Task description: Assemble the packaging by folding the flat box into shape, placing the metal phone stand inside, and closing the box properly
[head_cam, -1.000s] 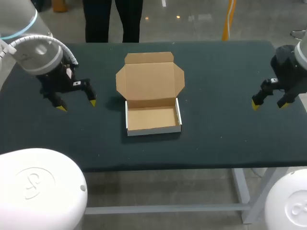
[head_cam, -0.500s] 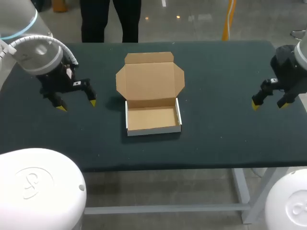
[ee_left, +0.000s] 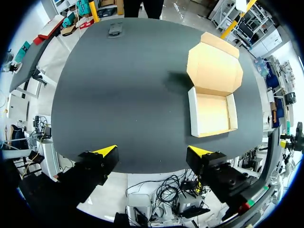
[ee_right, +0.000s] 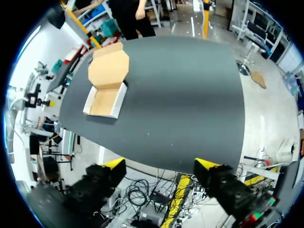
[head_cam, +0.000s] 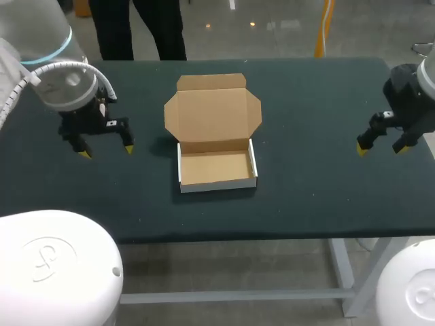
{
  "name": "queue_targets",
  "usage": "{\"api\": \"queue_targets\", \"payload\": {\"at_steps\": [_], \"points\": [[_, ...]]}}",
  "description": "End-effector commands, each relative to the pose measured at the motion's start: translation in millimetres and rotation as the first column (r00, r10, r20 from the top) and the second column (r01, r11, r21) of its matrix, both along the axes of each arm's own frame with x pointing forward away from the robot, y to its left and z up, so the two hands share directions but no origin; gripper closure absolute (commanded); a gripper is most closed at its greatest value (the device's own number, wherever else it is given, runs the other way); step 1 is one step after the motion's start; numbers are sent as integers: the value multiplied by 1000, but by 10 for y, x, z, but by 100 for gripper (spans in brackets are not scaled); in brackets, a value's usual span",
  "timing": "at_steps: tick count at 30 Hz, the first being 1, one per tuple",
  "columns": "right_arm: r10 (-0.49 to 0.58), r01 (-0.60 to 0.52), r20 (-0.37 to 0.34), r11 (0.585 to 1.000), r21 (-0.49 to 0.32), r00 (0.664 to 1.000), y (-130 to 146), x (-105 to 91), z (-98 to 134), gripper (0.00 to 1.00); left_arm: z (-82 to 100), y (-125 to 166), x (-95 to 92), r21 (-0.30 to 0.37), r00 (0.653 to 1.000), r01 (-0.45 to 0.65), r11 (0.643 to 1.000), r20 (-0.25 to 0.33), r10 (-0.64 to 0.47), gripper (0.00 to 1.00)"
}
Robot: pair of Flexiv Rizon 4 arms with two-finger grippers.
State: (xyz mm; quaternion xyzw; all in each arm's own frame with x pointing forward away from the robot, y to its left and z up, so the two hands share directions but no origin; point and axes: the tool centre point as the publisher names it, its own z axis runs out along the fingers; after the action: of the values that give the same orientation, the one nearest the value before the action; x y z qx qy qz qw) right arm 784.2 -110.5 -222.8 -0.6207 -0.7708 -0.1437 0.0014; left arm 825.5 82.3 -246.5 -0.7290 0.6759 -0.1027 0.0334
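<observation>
On the dark table [head_cam: 312,102] sits the box [head_cam: 216,170], lid [head_cam: 212,114] open, floor bare.

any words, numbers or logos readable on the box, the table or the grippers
No text can be read anywhere.
box: plain cardboard, no print shows.
table: none.
left gripper: a small pale patch on its body, too small to read.
right gripper: none shows.

Right claw [ee_right: 160,164] fingers wide apart; open box [ee_right: 105,90] well ahead on table [ee_right: 190,95], lid laid back.
</observation>
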Motion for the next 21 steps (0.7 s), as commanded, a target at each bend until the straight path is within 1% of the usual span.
{"api": "queue_targets", "payload": {"at_steps": [1, 2, 3, 6, 10, 16, 21], "points": [[0, 0, -4, 1000, -2, 1000, -4, -8, 21, 0, -261, 23, 289, 32, 1000, -2, 999, -31, 3, 0], [0, 0, -4, 1000, -2, 1000, -4, -8, 21, 0, -320, 51, 350, 45, 999, -5, 999, -31, 6, 0], [0, 0, -4, 1000, -2, 1000, -4, -8, 21, 0, -369, 78, 400, 40, 999, 11, 999, -34, -10, 0], [0, 0, -4, 1000, -2, 1000, -4, -8, 21, 0, -525, 156, 560, 80, 999, -6, 997, -44, 10, 0], [0, 0, -4, 1000, -2, 1000, -4, -8, 21, 0, -693, 242, 730, 94, 998, -10, 995, -56, 15, 0], [0, 0, -4, 1000, -2, 1000, -4, -8, 21, 0, -853, 426, 1040, 74, 998, -3, 997, -65, 7, 0], [0, 0, -4, 1000, -2, 1000, -4, -8, 21, 0, -914, 527, 1240, 75, 998, 4, 997, -65, 1, 0]]}}
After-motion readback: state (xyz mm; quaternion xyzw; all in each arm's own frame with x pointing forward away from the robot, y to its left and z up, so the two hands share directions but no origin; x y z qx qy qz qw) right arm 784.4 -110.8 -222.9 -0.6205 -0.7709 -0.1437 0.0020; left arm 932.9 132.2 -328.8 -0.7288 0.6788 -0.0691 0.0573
